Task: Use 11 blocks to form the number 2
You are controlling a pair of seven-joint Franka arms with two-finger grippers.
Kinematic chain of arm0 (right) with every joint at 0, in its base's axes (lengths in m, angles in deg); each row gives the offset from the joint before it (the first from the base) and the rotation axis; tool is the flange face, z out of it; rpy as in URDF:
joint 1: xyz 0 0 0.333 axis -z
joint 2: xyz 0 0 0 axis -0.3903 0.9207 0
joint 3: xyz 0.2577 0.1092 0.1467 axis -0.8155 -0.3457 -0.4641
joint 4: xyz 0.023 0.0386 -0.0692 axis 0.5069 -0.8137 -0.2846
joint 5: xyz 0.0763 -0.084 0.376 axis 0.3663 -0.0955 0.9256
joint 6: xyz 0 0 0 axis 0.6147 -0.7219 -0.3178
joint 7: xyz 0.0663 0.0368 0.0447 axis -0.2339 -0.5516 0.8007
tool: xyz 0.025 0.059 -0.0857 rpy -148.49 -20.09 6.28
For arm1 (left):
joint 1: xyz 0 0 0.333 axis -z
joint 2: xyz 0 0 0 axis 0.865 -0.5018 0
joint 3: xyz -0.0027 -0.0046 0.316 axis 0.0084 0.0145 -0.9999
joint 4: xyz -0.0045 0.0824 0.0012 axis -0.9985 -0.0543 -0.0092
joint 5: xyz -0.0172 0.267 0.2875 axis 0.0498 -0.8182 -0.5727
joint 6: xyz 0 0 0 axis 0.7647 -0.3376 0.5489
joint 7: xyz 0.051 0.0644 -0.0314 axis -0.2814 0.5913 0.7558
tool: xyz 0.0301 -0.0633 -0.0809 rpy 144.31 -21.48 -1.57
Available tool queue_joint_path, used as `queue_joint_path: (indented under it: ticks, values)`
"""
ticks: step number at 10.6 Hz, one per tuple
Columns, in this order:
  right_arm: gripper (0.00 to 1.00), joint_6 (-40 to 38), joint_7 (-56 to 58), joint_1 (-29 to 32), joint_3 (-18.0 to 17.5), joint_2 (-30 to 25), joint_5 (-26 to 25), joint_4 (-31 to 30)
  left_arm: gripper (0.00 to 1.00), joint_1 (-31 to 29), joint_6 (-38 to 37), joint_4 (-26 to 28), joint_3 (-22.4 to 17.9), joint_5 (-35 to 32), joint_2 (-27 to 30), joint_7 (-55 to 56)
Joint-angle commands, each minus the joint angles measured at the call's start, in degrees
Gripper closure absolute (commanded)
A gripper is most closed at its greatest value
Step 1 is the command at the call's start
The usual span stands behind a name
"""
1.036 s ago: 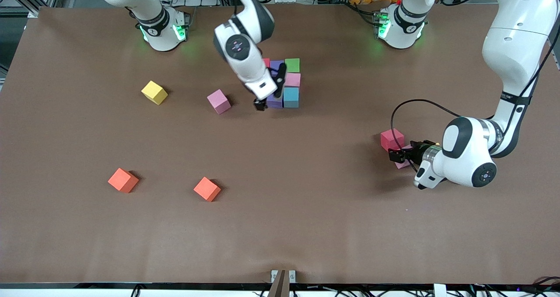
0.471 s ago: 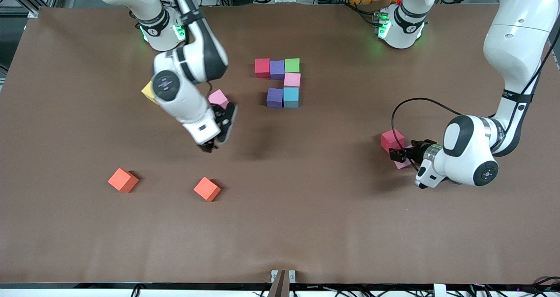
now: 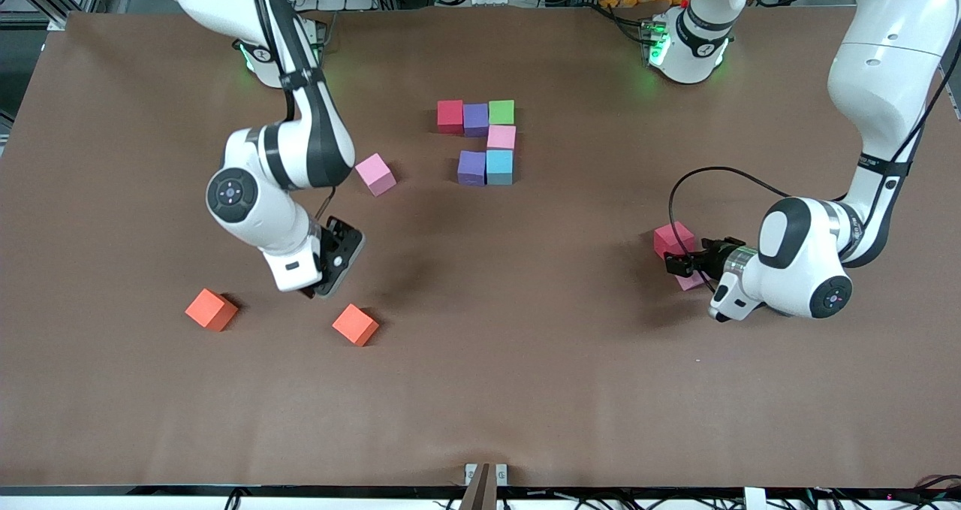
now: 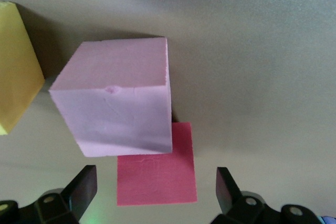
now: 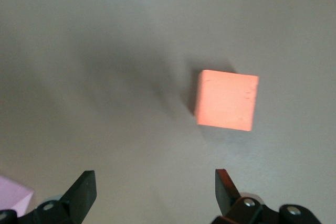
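Six blocks stand edge to edge as part of the number 2: a red (image 3: 450, 116), a purple (image 3: 475, 119) and a green block (image 3: 501, 111) in a row. A pink block (image 3: 501, 137), a light blue block (image 3: 499, 167) and a second purple block (image 3: 471, 167) stand nearer the front camera. My right gripper (image 3: 319, 291) hangs open and empty over the table between a loose pink block and an orange block (image 3: 355, 324) (image 3: 211, 309); one orange block (image 5: 227, 100) shows in its wrist view. My left gripper (image 3: 676, 266) is open, low by a red block (image 3: 673, 238) and a pink block (image 3: 691, 280). The red block (image 4: 156, 163) shows between its fingers.
A loose pink block (image 3: 375, 173) lies toward the right arm's end, beside the partial digit. A yellow block (image 4: 16, 87) shows at the edge of the left wrist view, next to the pink block (image 4: 115, 103). The brown table (image 3: 525, 360) is bare nearer the front camera.
My right arm has swung away from the partial digit, past the loose pink block, toward the orange blocks, its gripper open throughout. My left gripper has barely shifted.
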Motion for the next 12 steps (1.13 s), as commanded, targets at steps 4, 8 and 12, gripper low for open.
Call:
queue_joint_path:
  ticks: [4, 8, 12]
  values:
    - [0.0, 4.03, -23.48, 1.44, -0.52, 5.81, 9.16, 4.94, 0.0, 0.06, 0.1, 1.94, -0.06, 1.82, 0.29, -0.47]
    - [0.0, 9.92, -10.06, 1.79, -1.14, 11.42, 9.0, 5.55, 0.0, -0.29, -0.34, 1.85, -0.06, 1.9, -0.41, -0.64]
    - [0.0, 13.43, -1.19, 3.54, -2.98, 14.78, 9.18, 6.52, 0.0, -0.38, -0.78, 1.76, -0.15, 4.09, -1.03, -0.73]
